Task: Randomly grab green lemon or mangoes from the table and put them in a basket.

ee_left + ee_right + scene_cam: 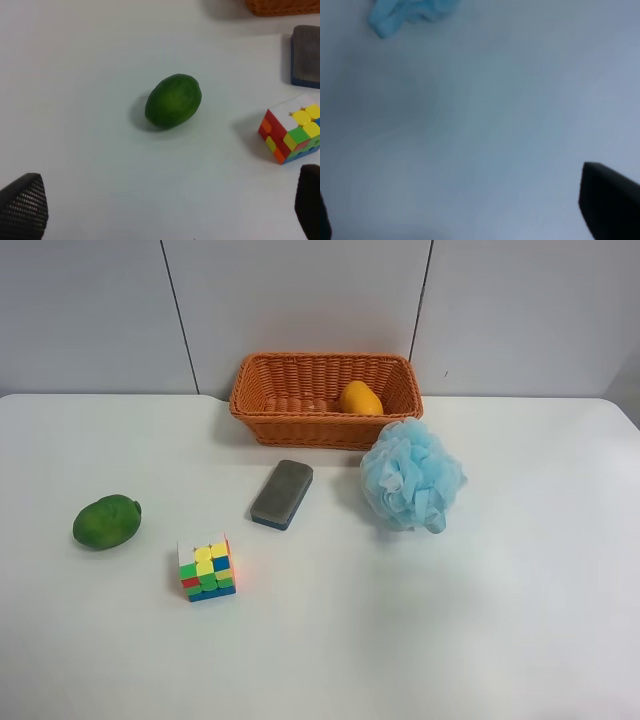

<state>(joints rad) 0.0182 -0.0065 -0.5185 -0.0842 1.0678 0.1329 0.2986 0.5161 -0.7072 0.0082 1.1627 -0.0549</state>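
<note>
The green lemon [106,521] lies on the white table [420,620] at the exterior high view's left. It also shows in the left wrist view [173,100], where my left gripper [165,205] is open and empty, some way short of it. The mango [360,399] lies inside the orange-brown wicker basket [300,418] at the back. My right gripper [465,212] is open and empty over bare table. Neither arm shows in the exterior high view.
A multicoloured puzzle cube [207,567] sits near the lemon and shows in the left wrist view [292,129]. A grey eraser block [282,493] lies in front of the basket. A blue bath pouf [411,476] sits beside the basket's front corner; its edge shows in the right wrist view [410,12].
</note>
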